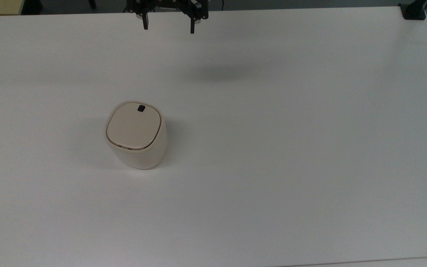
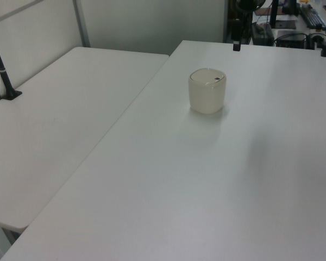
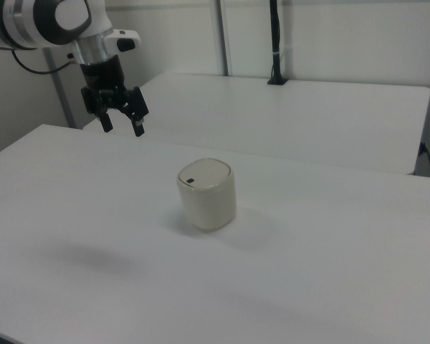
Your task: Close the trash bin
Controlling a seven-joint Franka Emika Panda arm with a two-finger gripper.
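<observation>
The hand (image 1: 168, 25) hangs spread and empty over the white counter's (image 1: 291, 148) far edge in the top view — the small cream-beige plastic trash bin (image 1: 136, 135) sits well apart, nearer the camera and slightly to the top view's left — its lid looks flat already.

The trash bin (image 1: 136, 138) looks smooth matt plastic; the table (image 1: 272, 148) smooth matt white.
</observation>
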